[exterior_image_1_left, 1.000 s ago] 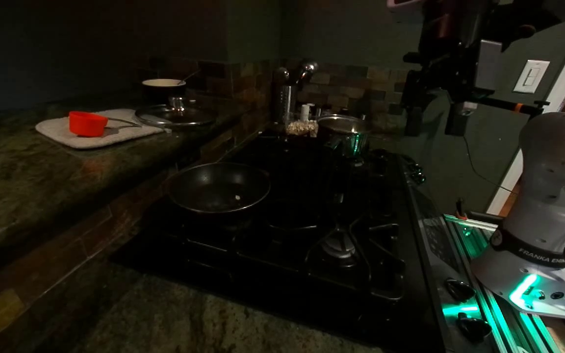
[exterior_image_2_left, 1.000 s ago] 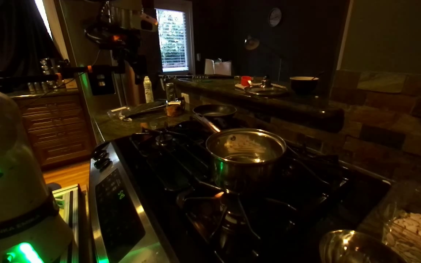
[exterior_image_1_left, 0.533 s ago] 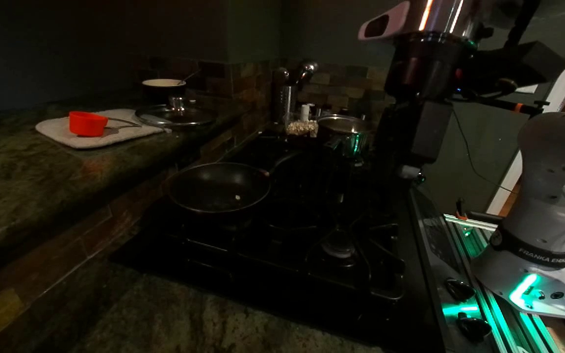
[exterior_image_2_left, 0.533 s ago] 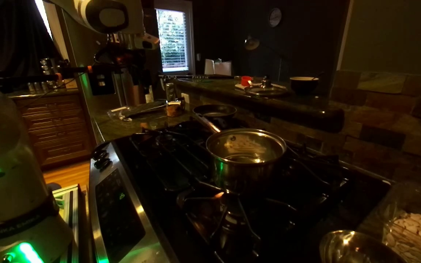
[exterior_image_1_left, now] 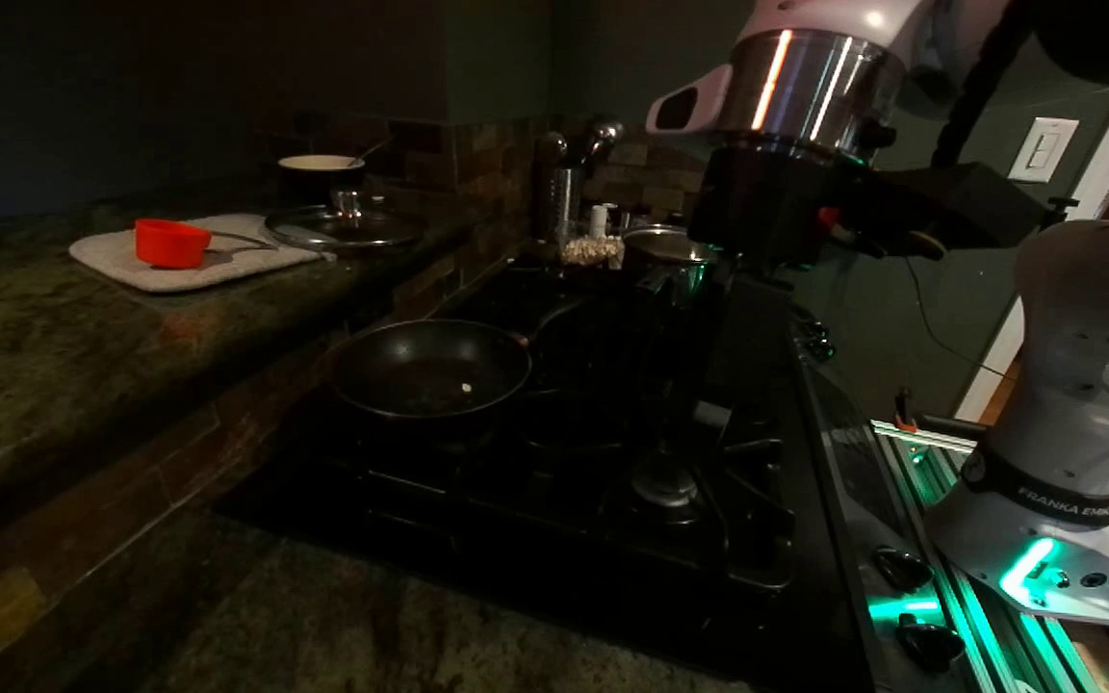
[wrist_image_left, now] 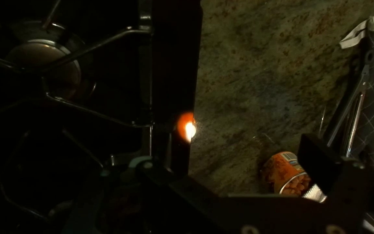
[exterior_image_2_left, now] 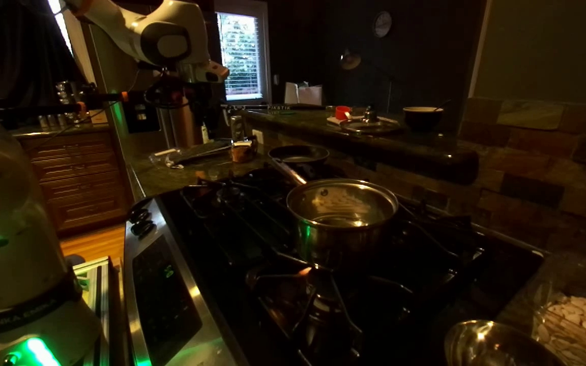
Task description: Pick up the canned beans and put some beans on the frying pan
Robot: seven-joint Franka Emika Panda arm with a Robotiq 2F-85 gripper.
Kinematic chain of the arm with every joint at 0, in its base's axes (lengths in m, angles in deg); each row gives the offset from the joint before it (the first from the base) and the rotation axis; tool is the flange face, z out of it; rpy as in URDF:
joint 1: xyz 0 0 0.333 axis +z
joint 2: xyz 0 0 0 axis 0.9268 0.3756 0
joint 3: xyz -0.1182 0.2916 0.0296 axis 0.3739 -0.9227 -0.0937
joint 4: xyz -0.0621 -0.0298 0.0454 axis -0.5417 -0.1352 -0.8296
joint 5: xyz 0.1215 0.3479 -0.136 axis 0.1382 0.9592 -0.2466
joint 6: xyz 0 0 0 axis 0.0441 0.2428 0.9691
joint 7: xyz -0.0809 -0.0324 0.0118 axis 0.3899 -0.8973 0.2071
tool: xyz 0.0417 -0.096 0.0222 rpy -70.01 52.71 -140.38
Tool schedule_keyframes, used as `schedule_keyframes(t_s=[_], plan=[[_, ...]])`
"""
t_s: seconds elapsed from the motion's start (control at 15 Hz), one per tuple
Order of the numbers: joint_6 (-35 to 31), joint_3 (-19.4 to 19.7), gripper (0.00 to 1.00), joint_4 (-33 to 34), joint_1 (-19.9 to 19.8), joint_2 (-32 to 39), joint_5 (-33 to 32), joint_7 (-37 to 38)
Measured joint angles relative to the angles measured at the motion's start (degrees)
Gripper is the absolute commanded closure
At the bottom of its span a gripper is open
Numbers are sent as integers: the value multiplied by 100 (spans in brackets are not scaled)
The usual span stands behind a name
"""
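Here, canned beans (wrist_image_left: pixel 281 169), apart from stove edge (wrist_image_left: pixel 187 74)

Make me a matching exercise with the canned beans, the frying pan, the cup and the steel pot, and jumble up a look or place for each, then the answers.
1. canned beans
2. frying pan
3. cup
4. steel pot

A. red, on a pale mat
B. bright metal, on the stove
C. orange-sided, on the countertop
D. dark, with a pale speck inside

Pairs: 1-C, 2-D, 3-A, 4-B
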Motion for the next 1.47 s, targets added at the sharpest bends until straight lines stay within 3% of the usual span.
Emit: schedule_keyframes(t_s=[0.4,0.67,1.07,1.47], plan=[[0,19,0,2,26,-32,0,0],[66,-42,0,355,24,255,-536,308],[865,-518,0,1755,66,1737,-1982,2370],[904,-148,0,3150,467,3263,-2655,3352]])
